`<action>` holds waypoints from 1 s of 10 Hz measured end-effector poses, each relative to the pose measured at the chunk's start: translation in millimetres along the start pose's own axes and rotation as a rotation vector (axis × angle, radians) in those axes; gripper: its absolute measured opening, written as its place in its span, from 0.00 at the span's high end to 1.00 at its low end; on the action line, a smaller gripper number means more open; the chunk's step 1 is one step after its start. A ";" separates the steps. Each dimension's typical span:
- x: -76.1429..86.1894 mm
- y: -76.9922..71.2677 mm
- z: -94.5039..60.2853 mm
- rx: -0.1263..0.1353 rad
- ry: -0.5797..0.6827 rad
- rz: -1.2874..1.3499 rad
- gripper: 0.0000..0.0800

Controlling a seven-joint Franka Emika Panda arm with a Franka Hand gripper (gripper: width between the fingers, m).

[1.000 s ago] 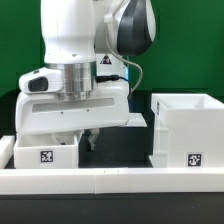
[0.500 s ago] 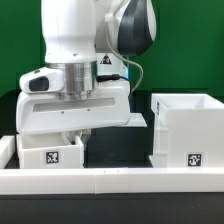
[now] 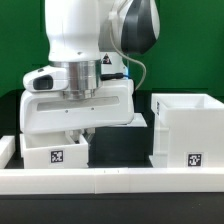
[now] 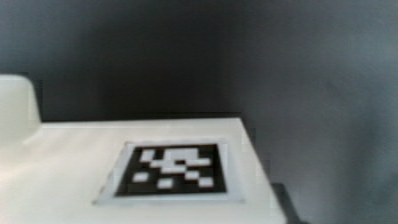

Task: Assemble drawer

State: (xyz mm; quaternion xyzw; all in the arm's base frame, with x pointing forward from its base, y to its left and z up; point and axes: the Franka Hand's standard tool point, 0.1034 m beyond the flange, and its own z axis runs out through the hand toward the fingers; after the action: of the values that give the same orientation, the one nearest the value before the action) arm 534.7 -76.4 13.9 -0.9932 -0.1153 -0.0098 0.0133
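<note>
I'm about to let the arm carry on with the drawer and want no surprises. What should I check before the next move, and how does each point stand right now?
1. Claw shut on the part: ok.
2. Part's tag fully inside the wrist view: ok, though blurred.
3. Box upright at the exterior view's right: ok.
4. Gap between part and box: ok; bare table shows between them.
5. Part resting flat on the table: cannot tell.
</note>
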 end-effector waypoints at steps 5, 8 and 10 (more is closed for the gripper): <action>10.3 -15.9 -19.7 0.016 -0.051 -0.186 0.95; 8.5 -14.4 -18.8 0.017 -0.056 -0.355 0.95; 6.9 -15.3 -19.2 0.011 -0.067 -0.559 0.95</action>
State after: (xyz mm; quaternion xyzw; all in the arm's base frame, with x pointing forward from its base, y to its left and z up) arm 537.6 -60.4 33.6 -0.9225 -0.3853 0.0203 0.0117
